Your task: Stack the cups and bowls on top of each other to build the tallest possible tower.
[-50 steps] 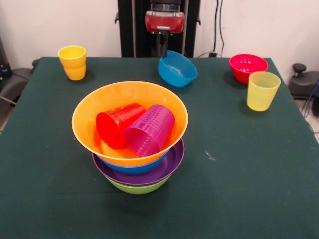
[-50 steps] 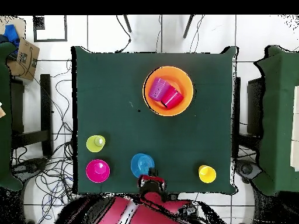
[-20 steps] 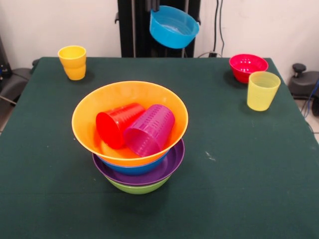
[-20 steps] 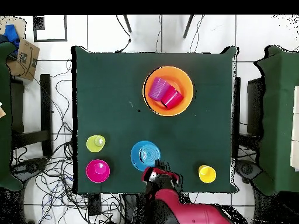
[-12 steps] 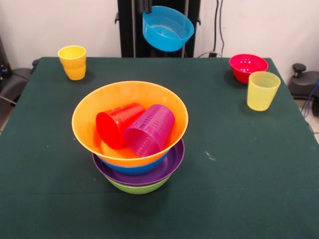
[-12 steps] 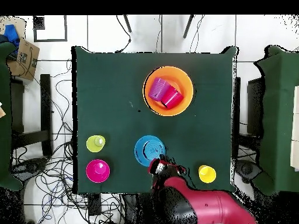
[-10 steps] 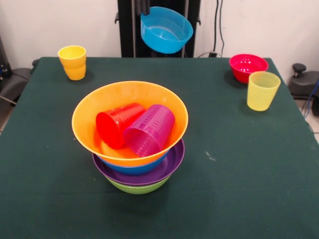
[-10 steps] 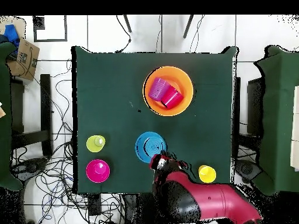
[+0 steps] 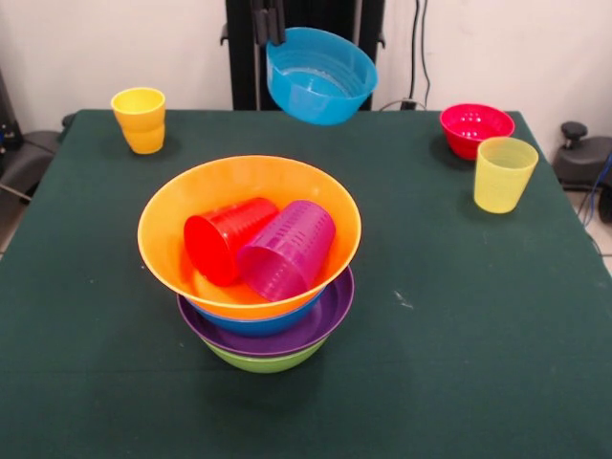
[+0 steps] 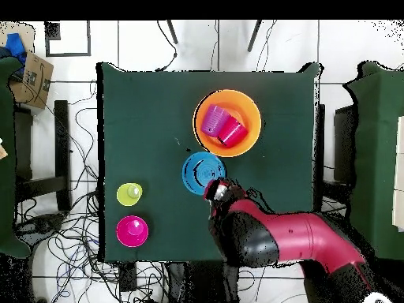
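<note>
Above the far middle of the tabletop (image 9: 497, 316), the small blue bowl (image 9: 320, 75) hangs in the air, tilted, with its open side turned partly toward the front camera. The hand (image 9: 269, 26) is clenched on the bowl's rim at its upper left edge, so the bowl dangles to one side of the grip rather than sitting level. In the overhead view the bowl (image 10: 204, 173) lies just short of the tower, with the red arm (image 10: 292, 241) reaching in behind it.

The tower (image 9: 251, 258) stands near the middle of the tabletop: a green bowl at the bottom, then purple, then blue, with the wide orange bowl (image 9: 163, 225) on top. Inside the orange bowl a red cup (image 9: 228, 239) and a purple cup (image 9: 287, 249) lie on their sides, touching each other. An orange-yellow cup (image 9: 140, 120), a pale yellow cup (image 9: 504, 173) and a red-pink bowl (image 9: 475, 128) wait apart on the tabletop.

The step in hand looks like the carry: the blue bowl is lifted and on its way to the tower. The next move calls for bringing it over the orange bowl and lowering it. The two tipped cups fill much of that bowl and give no flat seat, so the blue bowl will likely rest crooked on them. Since it hangs tilted from one edge, levelling it before letting go would help it settle and not slide off.
</note>
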Action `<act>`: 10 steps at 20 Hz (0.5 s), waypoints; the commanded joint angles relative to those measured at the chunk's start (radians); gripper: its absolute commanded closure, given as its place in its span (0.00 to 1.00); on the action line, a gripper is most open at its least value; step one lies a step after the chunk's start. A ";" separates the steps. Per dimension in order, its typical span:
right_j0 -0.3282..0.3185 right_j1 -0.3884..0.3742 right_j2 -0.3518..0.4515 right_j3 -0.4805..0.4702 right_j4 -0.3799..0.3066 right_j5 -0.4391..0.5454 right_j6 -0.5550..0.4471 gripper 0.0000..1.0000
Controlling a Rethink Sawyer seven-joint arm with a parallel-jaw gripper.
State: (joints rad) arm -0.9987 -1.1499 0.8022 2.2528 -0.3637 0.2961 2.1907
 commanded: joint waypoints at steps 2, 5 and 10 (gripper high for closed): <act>0.033 0.116 0.082 -0.161 0.000 0.191 -0.159 1.00; 0.032 0.139 0.091 -0.209 0.002 0.235 -0.173 1.00; -0.003 0.177 0.130 -0.254 0.019 0.293 -0.210 1.00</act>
State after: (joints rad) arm -1.0011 -1.0750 0.8619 2.0964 -0.3624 0.4071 2.1907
